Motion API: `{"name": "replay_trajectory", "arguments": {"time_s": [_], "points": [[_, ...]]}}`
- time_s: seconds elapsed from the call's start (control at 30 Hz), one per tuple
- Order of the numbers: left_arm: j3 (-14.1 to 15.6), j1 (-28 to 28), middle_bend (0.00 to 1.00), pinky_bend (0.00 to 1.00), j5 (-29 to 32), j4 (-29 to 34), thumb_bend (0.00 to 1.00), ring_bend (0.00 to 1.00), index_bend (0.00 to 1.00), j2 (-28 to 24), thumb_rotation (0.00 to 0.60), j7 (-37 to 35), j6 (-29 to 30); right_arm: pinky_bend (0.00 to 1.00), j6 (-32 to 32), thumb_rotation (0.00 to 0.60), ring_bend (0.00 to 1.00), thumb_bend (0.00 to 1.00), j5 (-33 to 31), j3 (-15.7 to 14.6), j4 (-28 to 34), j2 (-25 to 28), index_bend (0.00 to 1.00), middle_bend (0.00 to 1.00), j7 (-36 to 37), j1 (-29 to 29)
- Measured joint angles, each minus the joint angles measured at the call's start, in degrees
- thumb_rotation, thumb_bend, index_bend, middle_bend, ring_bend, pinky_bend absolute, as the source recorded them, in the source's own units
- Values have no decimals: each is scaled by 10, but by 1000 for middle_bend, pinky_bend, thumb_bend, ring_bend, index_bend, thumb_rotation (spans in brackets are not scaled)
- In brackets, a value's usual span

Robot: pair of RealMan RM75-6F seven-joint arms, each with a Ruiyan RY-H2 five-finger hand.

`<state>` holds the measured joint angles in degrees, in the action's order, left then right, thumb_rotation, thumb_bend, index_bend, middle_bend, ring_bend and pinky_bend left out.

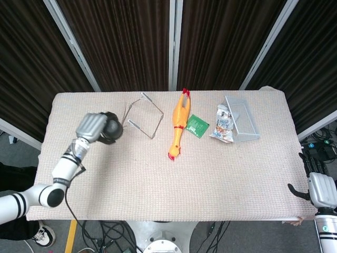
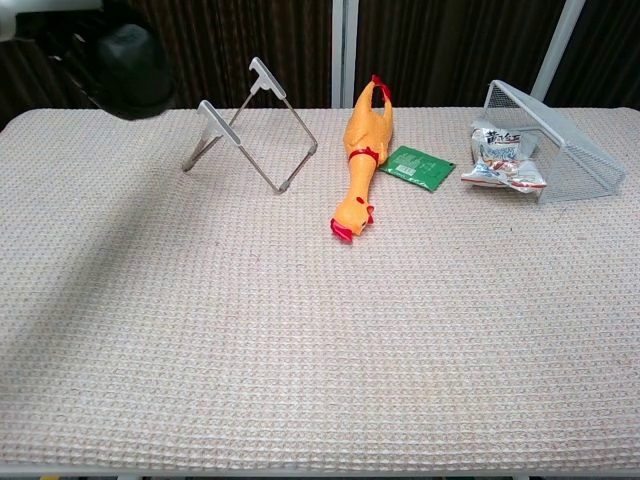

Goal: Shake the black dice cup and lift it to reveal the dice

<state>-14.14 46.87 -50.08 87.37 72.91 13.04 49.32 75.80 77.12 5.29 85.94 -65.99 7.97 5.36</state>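
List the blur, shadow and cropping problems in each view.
Chest view: the black dice cup is motion-softened and merges with the dark curtain, the left hand cropped at the top edge. Head view: sharp, evenly lit, left hand clear; right hand sits at the frame edge.

Even, bright light is falling from above on the desk (image 1: 221,174), and the pale cloth is showing no glare. Shadows are staying soft: a faint grey one is lying on the cloth at the left in the chest view. The dark curtains (image 1: 121,42) are keeping little detail. The black dice cup (image 2: 130,70) is looking slightly blurred
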Motion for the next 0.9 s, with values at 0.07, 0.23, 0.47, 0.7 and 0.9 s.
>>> {"name": "replay_trajectory", "arguments": {"time_s": [0.07,0.23,0.47,0.7,0.9], "points": [[-7,7,539,488,72,-44,250,433,495,2,600,21,-7,0,0,600,0,147,-2,1,0,0,0,0,0,0],[-16,10,539,488,162,-63,250,433,495,-2,600,33,-24,0,-6,600,0,147,-2,-1,-3,-2,0,0,-1,1],[-14,-14,539,490,24,94,250,434,495,-16,600,-26,-45,0,-7,600,0,148,-2,-2,-6,-4,0,0,1,1],[-12,-42,539,491,-227,156,249,435,491,-8,600,-73,-14,0,-14,600,0,147,-8,-1,-16,-8,0,0,8,2],[-35,-39,539,490,-236,78,250,435,488,21,600,-26,23,0,-15,600,0,148,-8,-1,-17,-10,0,0,7,2]]}}
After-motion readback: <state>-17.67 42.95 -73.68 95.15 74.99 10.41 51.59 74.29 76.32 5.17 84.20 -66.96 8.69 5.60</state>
